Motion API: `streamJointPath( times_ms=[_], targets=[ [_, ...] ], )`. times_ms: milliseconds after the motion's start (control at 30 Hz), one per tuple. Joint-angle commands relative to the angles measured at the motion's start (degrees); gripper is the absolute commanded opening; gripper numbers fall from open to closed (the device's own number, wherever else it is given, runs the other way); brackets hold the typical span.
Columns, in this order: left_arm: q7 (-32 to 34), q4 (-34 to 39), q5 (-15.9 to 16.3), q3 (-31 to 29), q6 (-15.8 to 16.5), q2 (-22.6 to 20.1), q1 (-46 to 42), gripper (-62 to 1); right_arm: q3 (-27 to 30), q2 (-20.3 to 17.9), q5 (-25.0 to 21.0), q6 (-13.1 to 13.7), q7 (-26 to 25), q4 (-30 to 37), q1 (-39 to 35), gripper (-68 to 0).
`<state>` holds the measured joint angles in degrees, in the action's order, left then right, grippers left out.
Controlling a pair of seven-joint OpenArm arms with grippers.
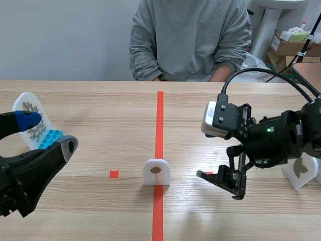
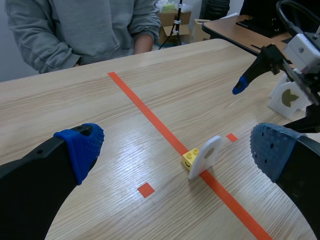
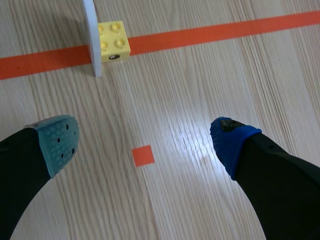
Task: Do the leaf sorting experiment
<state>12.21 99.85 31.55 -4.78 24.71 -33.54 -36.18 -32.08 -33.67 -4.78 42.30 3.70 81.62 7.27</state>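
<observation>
Small white leaf card (image 1: 157,172) stands upright on the red tape line (image 1: 159,125) mid surface (image 1: 100,105), with a yellow block (image 3: 113,41) touching it. Right tool (image 3: 145,142) is low, just right of the card and angled down, fingers wide apart, empty. Left tool (image 2: 176,149) is well left of the card, fingers apart, empty. A snowflake card (image 1: 31,118) stands far left and a second leaf card far right.

One camera looks across the tabletop (image 1: 100,115) from the robot's side, the right wrist camera looks down from close, the left one looks across the table, and all see the white card (image 1: 157,172).
</observation>
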Motion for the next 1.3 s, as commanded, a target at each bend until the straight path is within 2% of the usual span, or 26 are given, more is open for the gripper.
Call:
streamJointPath(
  times_ms=[0, 167, 500, 833, 1067, 1267],
  targets=[
    [0.83, 0.59, 0.37, 0.2, 0.35, 0.52, 0.17, 1.4, -0.11, 1.11, 0.46, 0.42, -1.36, -0.42, 2.12, -13.9],
    [0.81, 0.59, 0.35, 0.2, 0.35, 0.5, 0.17, 1.4, -3.78, 4.24, 2.05, 0.42, -3.8, -4.61, 5.79, -13.9],
    [0.83, 0.59, 0.33, 0.2, 0.35, 0.48, 0.17, 1.4, -11.3, 9.29, 3.19, 0.42, -4.11, -9.75, 8.33, -13.9],
    [0.83, 0.59, 0.35, 0.2, 0.35, 0.48, 0.17, 1.4, -11.89, 13.86, 5.49, 0.13, -5.64, -14.49, 8.76, -14.0],
    [1.22, 0.59, 0.37, 0.2, 0.35, 0.48, 0.17, 1.4, -11.89, 14.95, 6.14, -0.98, -6.99, -16.24, 8.74, -15.4],
    [1.25, 0.59, 0.37, 0.2, 0.35, 0.48, 0.17, 1.4, -11.89, 14.95, 6.12, -0.98, -8.07, -16.24, 8.59, -23.6]
  ],
)
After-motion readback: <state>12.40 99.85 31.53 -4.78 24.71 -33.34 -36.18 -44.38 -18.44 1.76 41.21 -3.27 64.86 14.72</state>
